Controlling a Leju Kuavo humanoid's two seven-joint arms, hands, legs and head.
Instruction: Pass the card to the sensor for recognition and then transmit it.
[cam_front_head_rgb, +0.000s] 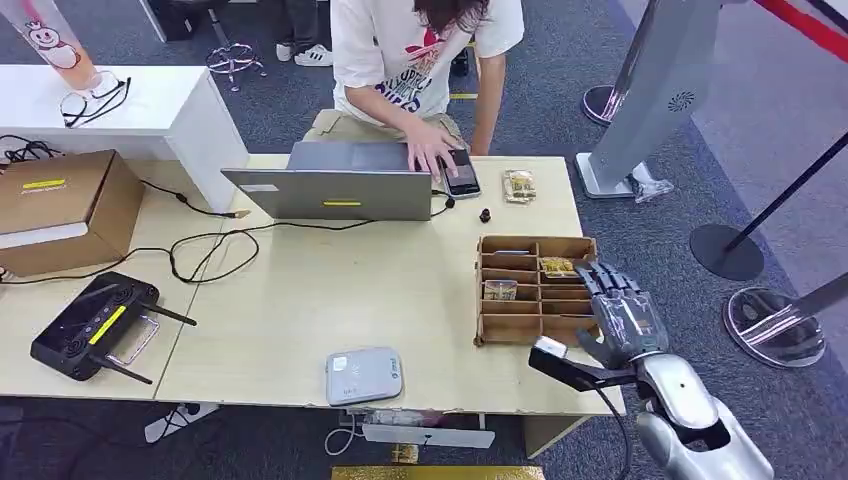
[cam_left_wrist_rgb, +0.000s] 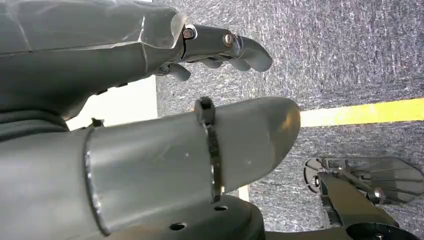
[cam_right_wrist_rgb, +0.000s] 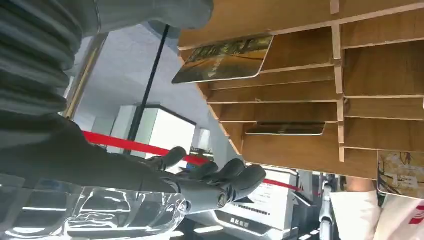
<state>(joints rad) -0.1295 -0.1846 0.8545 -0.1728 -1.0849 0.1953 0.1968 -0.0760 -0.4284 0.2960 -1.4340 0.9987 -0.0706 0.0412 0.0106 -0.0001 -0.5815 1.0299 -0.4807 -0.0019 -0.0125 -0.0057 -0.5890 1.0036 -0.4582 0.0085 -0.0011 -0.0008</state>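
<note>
A wooden card rack (cam_front_head_rgb: 536, 289) with several slots stands at the table's right end. A gold-patterned card (cam_front_head_rgb: 557, 266) lies in one slot and a second card (cam_front_head_rgb: 499, 289) in another. My right hand (cam_front_head_rgb: 622, 318) hovers at the rack's right edge, fingers spread and holding nothing. In the right wrist view the gold card (cam_right_wrist_rgb: 225, 59) juts from its slot, apart from my right hand's fingers (cam_right_wrist_rgb: 220, 180). The grey card sensor (cam_front_head_rgb: 363, 375) sits at the table's front edge, left of the rack. My left hand (cam_left_wrist_rgb: 150, 55) hangs over the carpet, holding nothing.
A person leans over a laptop (cam_front_head_rgb: 340, 185) at the table's far side, one hand on a phone (cam_front_head_rgb: 461, 172). A small packet (cam_front_head_rgb: 519, 185) lies beside it. A black controller (cam_front_head_rgb: 95, 325), cables and a cardboard box (cam_front_head_rgb: 62, 208) occupy the left. Stanchion bases (cam_front_head_rgb: 775, 325) stand on the right.
</note>
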